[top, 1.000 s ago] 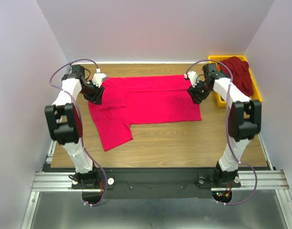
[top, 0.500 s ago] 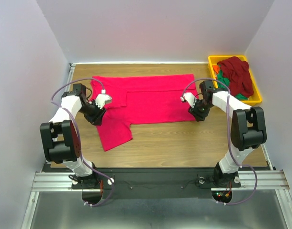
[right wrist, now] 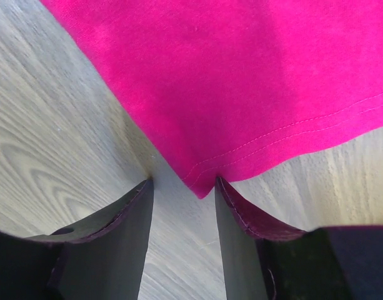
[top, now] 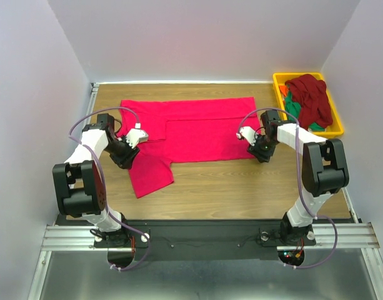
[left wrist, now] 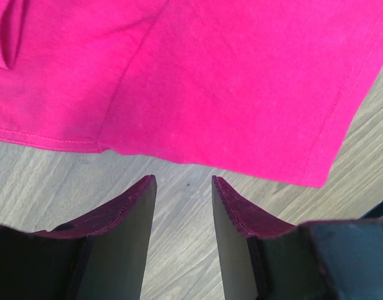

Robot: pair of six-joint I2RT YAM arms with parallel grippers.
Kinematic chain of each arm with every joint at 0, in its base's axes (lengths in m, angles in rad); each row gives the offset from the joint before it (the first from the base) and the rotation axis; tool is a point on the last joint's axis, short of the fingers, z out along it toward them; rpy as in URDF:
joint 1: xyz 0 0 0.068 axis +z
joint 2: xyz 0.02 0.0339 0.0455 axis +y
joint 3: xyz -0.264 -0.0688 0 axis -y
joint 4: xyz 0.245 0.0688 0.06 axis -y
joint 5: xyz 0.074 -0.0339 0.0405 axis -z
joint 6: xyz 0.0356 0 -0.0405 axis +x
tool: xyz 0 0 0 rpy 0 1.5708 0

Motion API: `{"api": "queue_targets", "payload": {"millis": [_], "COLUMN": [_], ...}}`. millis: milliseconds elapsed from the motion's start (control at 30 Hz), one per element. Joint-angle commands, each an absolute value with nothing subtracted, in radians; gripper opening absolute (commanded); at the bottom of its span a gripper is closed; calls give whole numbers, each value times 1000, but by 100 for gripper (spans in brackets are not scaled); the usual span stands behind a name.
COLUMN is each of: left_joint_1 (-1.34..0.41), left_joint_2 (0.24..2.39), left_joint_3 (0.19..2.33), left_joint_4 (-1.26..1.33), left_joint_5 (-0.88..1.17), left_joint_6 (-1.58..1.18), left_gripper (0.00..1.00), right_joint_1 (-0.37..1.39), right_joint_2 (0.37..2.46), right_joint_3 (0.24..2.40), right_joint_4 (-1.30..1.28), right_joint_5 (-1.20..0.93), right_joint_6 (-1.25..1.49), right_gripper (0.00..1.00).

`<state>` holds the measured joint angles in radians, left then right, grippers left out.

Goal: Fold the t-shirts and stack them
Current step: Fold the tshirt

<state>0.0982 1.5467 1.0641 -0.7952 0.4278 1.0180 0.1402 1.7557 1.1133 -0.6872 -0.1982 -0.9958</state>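
Wooden surface (top: 241,181) between pale walls. Spread flat on its far half: 1 crimson-pink t-shirt (top: 203,128), with 1 sleeve (top: 150,175) reaching toward the near edge on the left. At the far right corner, yellow tray (top: 277,80) holding 1 dark maroon t-shirt (top: 313,97) heaped over green cloth (top: 292,107).

Left gripper (top: 125,159) low at the left edge of the pink shirt, beside the sleeve. From the wrist, left gripper (left wrist: 183,181) released: 2 fingers (left wrist: 125,219) apart over bare wood, nothing between them, cloth hem just ahead of the tips.

Right gripper (top: 261,152) low at the near right corner of the same shirt. From the wrist, right gripper (right wrist: 182,184) also released: 2 fingers (right wrist: 116,231) apart, with the hemmed corner of the cloth in the gap between the tips, not pinched.
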Motion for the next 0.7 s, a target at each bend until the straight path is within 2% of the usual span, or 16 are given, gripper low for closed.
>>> {"api": "queue_targets", "payload": {"millis": [0, 200, 500, 667], "left_joint_1": [91, 89, 89, 66], "left_joint_2": [1496, 1494, 1526, 1497], "left_joint_3": [1045, 1066, 1078, 1016], "left_joint_4": [-801, -818, -815, -792], "left_joint_5": [410, 425, 434, 393], "left_joint_6": [1058, 1062, 1071, 1094], "left_gripper": [52, 53, 53, 54], "right_joint_1": [152, 150, 167, 167], "right_joint_2": [1726, 1654, 1746, 1798], "right_joint_3": [1115, 1149, 1157, 1155], "right_joint_4": [-626, -687, -698, -655], "right_joint_5": [-190, -225, -226, -213], "right_joint_6": [-1002, -1020, -1025, -1020], "right_gripper": [49, 49, 49, 47]}}
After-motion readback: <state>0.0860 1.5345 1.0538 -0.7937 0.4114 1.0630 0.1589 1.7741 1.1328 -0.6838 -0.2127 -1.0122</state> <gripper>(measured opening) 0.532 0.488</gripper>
